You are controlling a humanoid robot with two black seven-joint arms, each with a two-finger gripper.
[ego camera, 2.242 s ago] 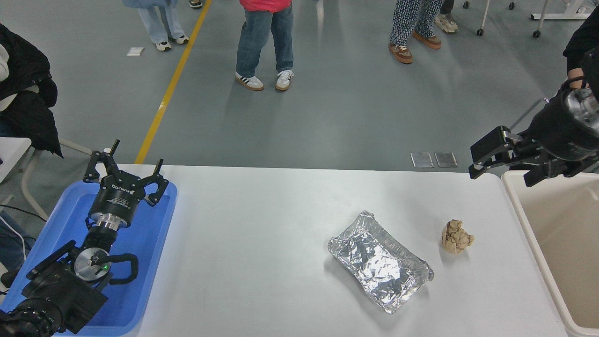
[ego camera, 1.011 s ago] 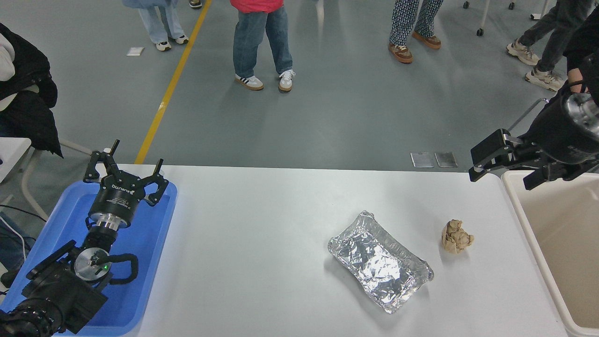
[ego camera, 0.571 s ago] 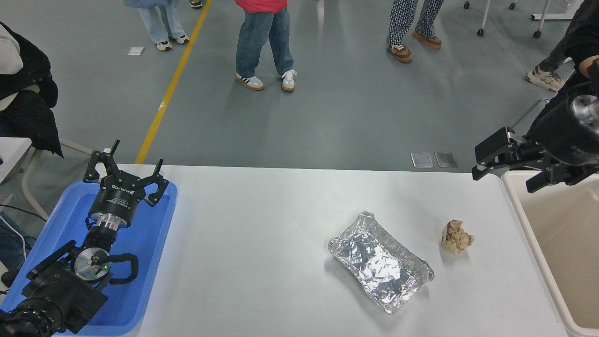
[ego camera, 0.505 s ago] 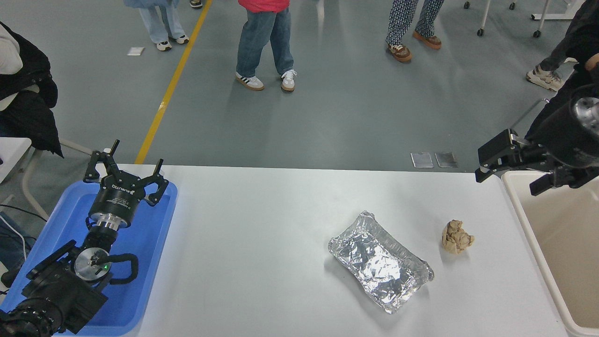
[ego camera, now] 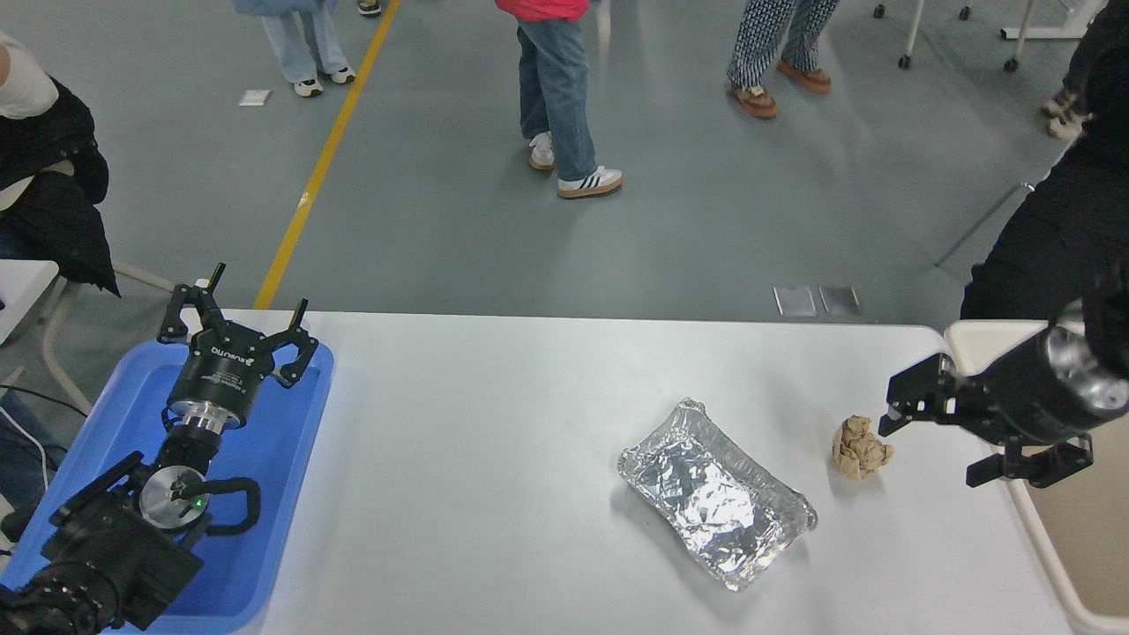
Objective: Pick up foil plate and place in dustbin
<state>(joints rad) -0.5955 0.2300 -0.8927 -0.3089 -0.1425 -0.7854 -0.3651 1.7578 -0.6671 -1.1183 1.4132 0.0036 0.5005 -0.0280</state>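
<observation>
The foil plate [ego camera: 716, 492], a crinkled silver tray, lies flat and at a slant on the white table [ego camera: 494, 459], right of centre. Beside the table at the right edge stands the beige dustbin [ego camera: 970, 334], partly covered by my right arm. My right gripper [ego camera: 931, 446] hangs open with nothing in it over the table's right edge, well to the right of the foil plate and apart from it. My left gripper [ego camera: 236, 304] is parked open over the blue tray at the lower left.
A crumpled brown paper ball [ego camera: 862, 448] sits between the foil plate and my right gripper, close to the far fingertip. The blue tray [ego camera: 291, 441] lies at the table's left end. Several people stand on the floor beyond the table; a person in black stands behind the dustbin.
My right arm has come down and nearer from the far right corner to just beside the paper ball, still open. A person in jeans has stepped to the right. The foil plate has not moved.
</observation>
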